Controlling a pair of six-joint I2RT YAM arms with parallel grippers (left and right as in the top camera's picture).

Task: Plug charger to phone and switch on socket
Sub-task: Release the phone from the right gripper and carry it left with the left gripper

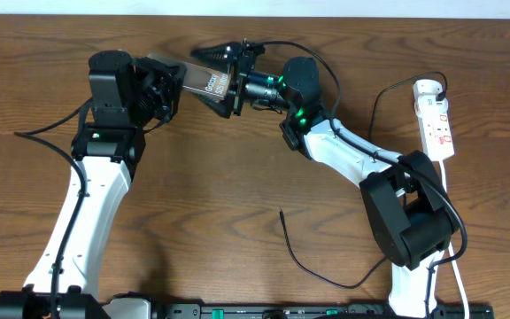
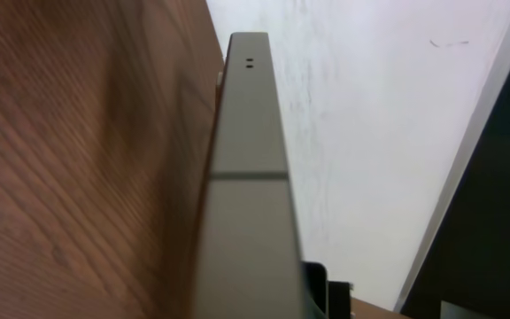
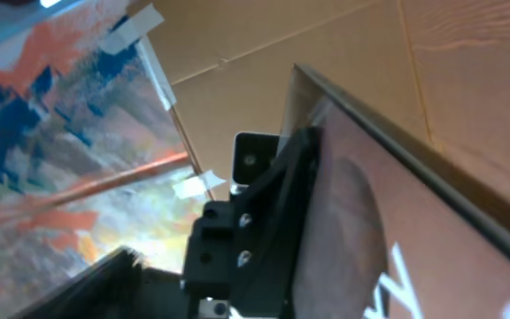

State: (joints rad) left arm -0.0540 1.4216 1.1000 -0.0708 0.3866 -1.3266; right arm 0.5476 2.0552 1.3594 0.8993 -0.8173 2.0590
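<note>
The phone (image 1: 209, 81), a silvery-brown slab with white "Galaxy" lettering, is held off the table at the back centre. My left gripper (image 1: 165, 84) is shut on its left end. In the left wrist view its thin grey edge (image 2: 248, 186) runs away from the camera. My right gripper (image 1: 216, 81) is open, its fingers spread above and below the phone's right end. The right wrist view shows the phone's face (image 3: 388, 230) very close. The charger cable (image 1: 312, 264) lies on the table, its plug tip (image 1: 281, 213) free. The white socket strip (image 1: 436, 120) lies at the far right.
A black cable (image 1: 377, 106) curves from the socket strip toward the right arm. The strip's white cord (image 1: 454, 239) runs down the right edge past the right arm's base. The table's back edge meets a white wall (image 2: 370, 133) just behind the phone.
</note>
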